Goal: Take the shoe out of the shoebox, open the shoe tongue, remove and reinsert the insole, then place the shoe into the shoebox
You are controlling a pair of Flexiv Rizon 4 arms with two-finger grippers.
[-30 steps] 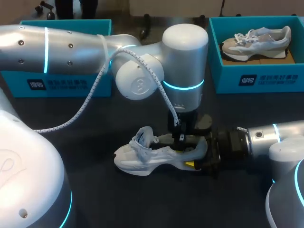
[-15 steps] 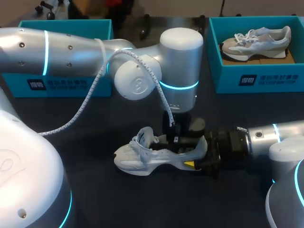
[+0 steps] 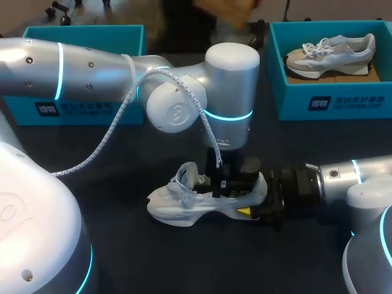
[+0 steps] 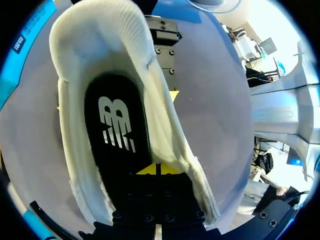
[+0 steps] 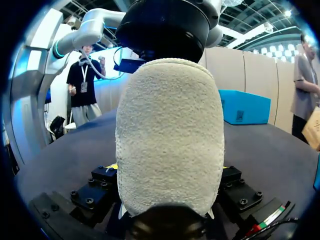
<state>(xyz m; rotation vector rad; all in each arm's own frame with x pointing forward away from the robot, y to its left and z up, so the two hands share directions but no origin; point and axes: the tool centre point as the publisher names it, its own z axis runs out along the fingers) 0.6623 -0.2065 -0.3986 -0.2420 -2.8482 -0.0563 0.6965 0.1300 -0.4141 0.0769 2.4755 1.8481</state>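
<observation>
Shoe (image 3: 184, 205), white: out of the shoebox (image 3: 86, 109), which stood at its 10 o'clock. It lay mid-bench (image 3: 122, 245), toe toward 9 o'clock.
Right hand (image 3: 252, 201): at the shoe's 3 o'clock, pinching the heel from both sides.
Left hand (image 4: 156, 169): inside the opening, tips pressed together over the middle of the black insole (image 4: 117, 135), nothing seen between them.
Step, as I judged it: insole work, the insole lying flat. The next move called for a sure pinch on its rear edge, with my right hand steadying the heel.

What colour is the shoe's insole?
The insole is black with a white logo; left wrist view shows it best.
</observation>
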